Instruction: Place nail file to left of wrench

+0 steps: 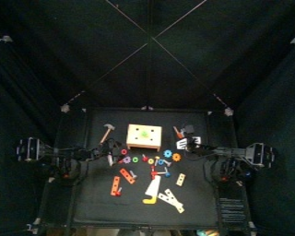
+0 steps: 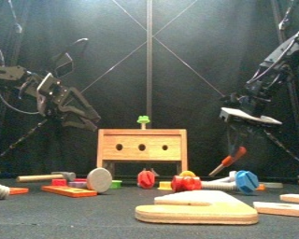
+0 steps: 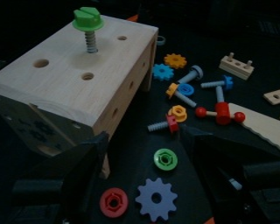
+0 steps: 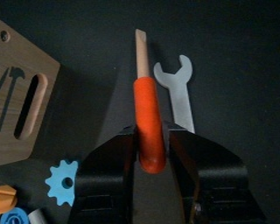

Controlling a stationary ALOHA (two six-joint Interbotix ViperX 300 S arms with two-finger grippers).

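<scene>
Right wrist view has the action: the right tool (image 4: 154,162) has its two black jaws closed on the orange handle of the nail file, a slim tool with a pale wooden blade (image 4: 143,96), gripping near the handle's lower end so the blade pokes out ahead. Just beside it lies the grey flat open-ended wrench (image 4: 178,92) on the black tabletop (image 4: 236,52), nearly parallel to the file. A pale wooden board with cut-out slots (image 4: 20,96) sits off to the other side.

Risks from here, as I read it: the file hangs so close to the wrench that a careless descent could clip it and shove it, spoiling the layout. The grip is far down the handle, so the blade could swing or pivot on touchdown. And from these views I can't tell which side of the wrench the file is really over, so a wrong-side release is possible.

Front view shows the right arm raised, elbow high, wrist angled down, with the file tilted below the tool, blade tip near the tabletop. The left tool (image 3: 154,188) hovers with jaws spread, empty, over loose plastic gears near the wooden block with holes (image 3: 78,83).
</scene>
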